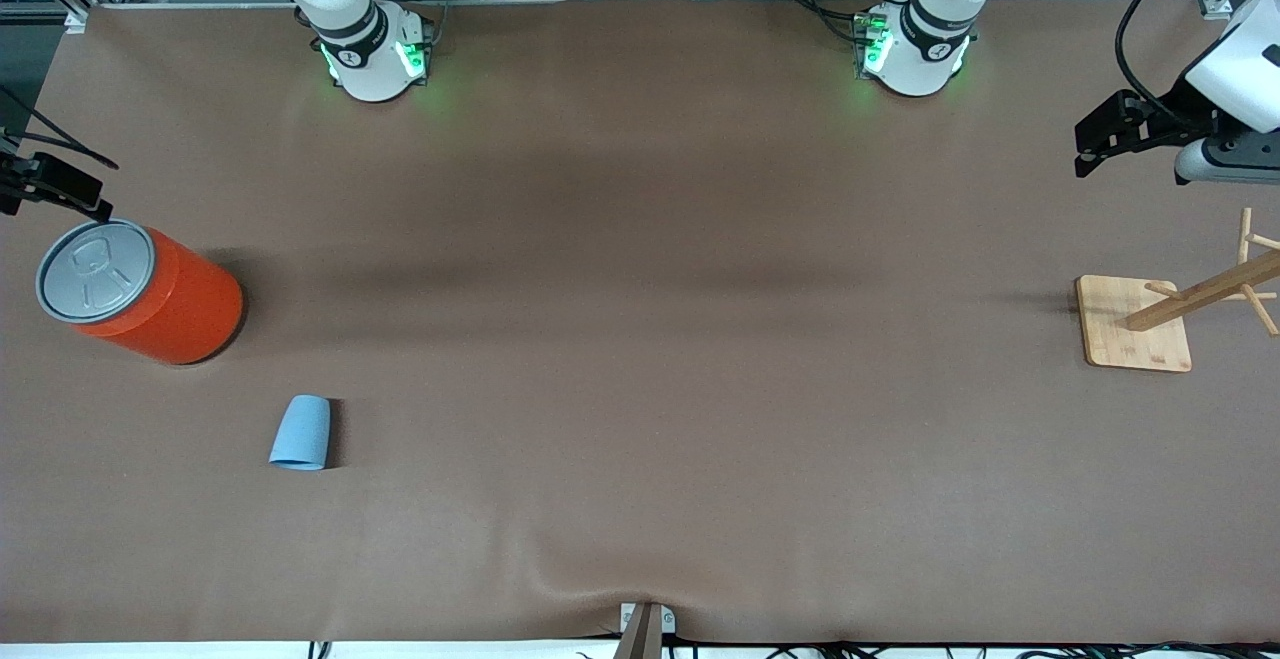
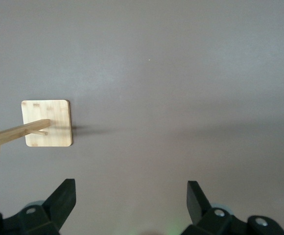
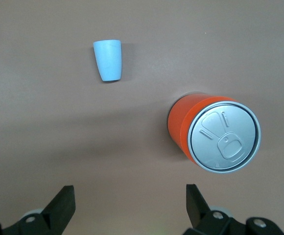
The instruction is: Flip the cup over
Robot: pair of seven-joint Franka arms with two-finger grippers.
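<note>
Cup (image 1: pixel 301 432) near canister (image 1: pixel 140 290), open table (image 1: pixel 640 339) around.

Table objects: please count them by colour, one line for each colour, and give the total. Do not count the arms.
Light blue: 1, the cup
Orange with a grey lid: 1, the canister
Pale wood: 1, the peg stand
Total: 3

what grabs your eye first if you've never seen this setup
The big orange canister with its grey lid stands toward the right arm's end of the table. The small light-blue cup sits nearer the front camera than it. A wooden rack stands toward the left arm's end.
</note>
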